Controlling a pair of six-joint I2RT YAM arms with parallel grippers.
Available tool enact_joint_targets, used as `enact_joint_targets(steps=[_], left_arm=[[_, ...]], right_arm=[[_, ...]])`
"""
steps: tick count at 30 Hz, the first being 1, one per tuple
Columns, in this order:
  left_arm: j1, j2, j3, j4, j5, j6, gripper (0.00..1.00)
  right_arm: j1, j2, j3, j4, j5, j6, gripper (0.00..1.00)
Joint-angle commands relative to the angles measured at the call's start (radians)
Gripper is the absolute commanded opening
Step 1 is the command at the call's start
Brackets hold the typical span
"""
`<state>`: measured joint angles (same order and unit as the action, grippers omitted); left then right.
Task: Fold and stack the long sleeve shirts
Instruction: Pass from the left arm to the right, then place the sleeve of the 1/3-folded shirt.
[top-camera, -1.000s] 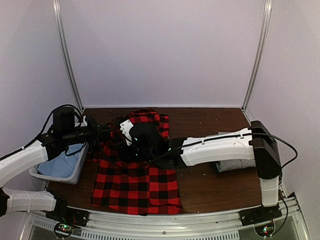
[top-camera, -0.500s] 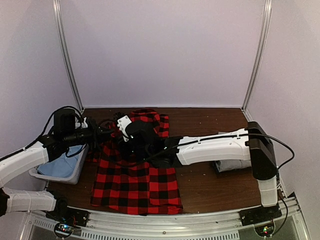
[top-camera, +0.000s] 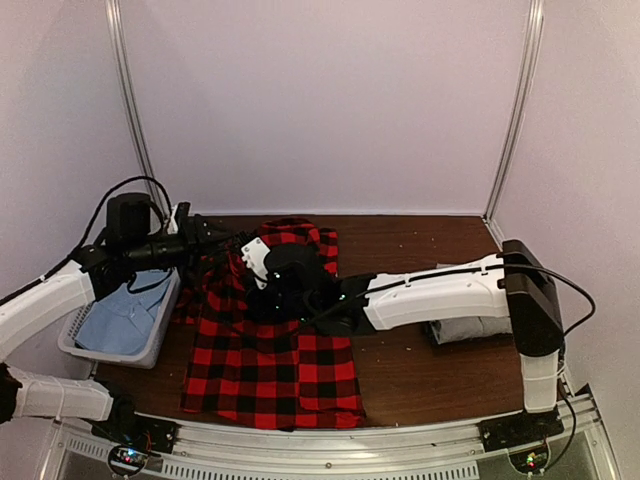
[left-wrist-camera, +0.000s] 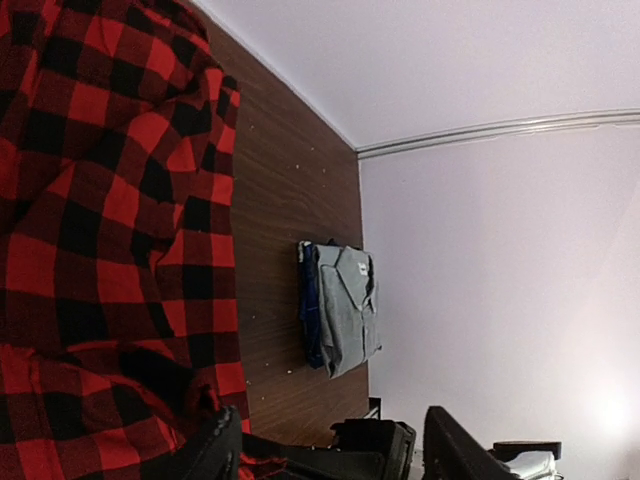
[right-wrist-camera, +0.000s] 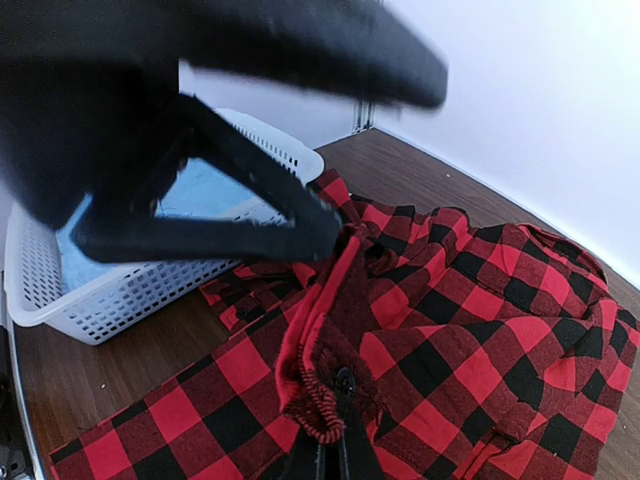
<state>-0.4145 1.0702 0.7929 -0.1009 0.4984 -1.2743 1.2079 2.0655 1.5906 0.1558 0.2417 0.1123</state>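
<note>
Right claw (right-wrist-camera: 330, 455) — tight on flannel (right-wrist-camera: 450, 330)

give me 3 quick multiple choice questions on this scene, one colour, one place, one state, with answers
1. What colour is the cloth in the white basket?
A light blue
B green
C yellow

2. Where is the folded grey shirt relative to the flannel shirt?
A on top of it
B apart from it, on the table to the right
C under it

3. What state is the right end effector in?
A open over bare wood
B shut on a raised fold of the flannel shirt
C gripping the basket

Answers:
1 A, blue fabric shows inside the rim.
2 B, bare wood separates them.
3 B, the right wrist view shows its tips pinching the fold.
</note>
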Motion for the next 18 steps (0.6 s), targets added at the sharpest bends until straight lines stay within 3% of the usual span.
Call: enact_joint_targets(steps=[1, 5, 9, 18], left_arm=[[-0.004, 0.012, 0.109, -0.102, 0.021, 0.275, 0.66], [-0.004, 0.047, 0.201, -0.205, 0.029, 0.575, 0.71], [-0.004, 0.060, 0.210, -0.185, 0.058, 0.835, 0.75], [-0.004, 0.072, 0.193, -0.055, 0.134, 1.181, 0.78]], right_arm=[[-0.028, -0.096, -0.048, 0.036, -0.093, -0.018, 0.00], [-0.043, -0.132, -0.086, 0.038, -0.148, -0.035, 0.00], [-0.064, -0.171, -0.138, 0.061, -0.209, -0.034, 0.00], [-0.108, -0.230, -0.208, 0.094, -0.369, -0.001, 0.00]])
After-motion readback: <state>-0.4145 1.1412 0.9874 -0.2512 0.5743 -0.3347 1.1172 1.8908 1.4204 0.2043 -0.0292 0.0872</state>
